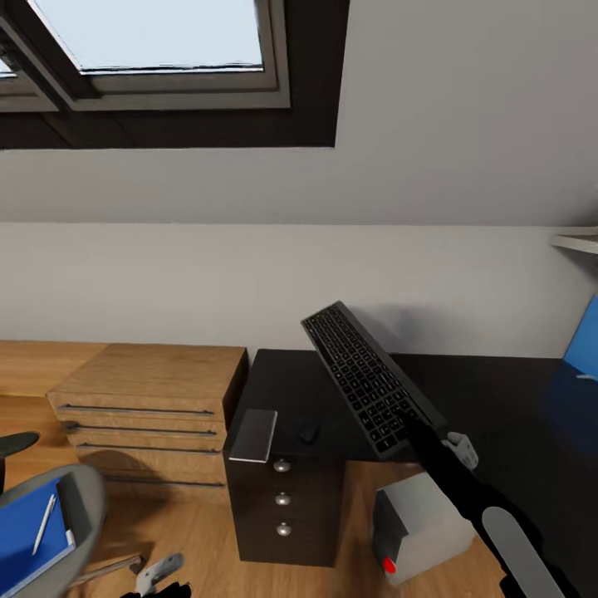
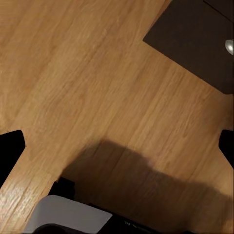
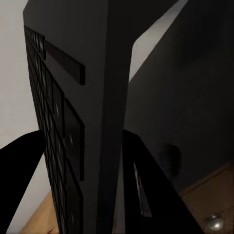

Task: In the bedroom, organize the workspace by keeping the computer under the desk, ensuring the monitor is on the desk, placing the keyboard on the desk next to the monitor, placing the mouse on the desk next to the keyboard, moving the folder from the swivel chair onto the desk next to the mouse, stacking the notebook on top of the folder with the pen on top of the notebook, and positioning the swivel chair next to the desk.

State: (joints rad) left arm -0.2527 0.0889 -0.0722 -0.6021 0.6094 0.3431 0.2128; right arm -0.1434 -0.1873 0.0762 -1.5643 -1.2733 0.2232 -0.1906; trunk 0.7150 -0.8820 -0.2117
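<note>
My right gripper (image 1: 409, 422) is shut on the near end of the dark keyboard (image 1: 365, 378), holding it tilted in the air above the glossy black desk (image 1: 490, 399). In the right wrist view the keyboard (image 3: 73, 122) sits between the two black fingers (image 3: 24, 170). A small dark mouse (image 1: 309, 431) and the grey notebook (image 1: 253, 433) lie on the desk's left end. The light-grey computer (image 1: 419, 523) stands on the floor beside the drawer unit (image 1: 282, 507). At lower left the swivel chair (image 1: 83, 498) carries the blue folder (image 1: 25, 540) with the white pen (image 1: 43, 523) on it. My left gripper (image 2: 119, 153) hangs open over the wooden floor.
A light wooden drawer chest (image 1: 149, 407) stands left of the desk against the wall. A blue panel (image 1: 583, 339) shows at the right edge over the desk, with a shelf (image 1: 577, 242) above it. A sloped roof window (image 1: 149, 41) is overhead.
</note>
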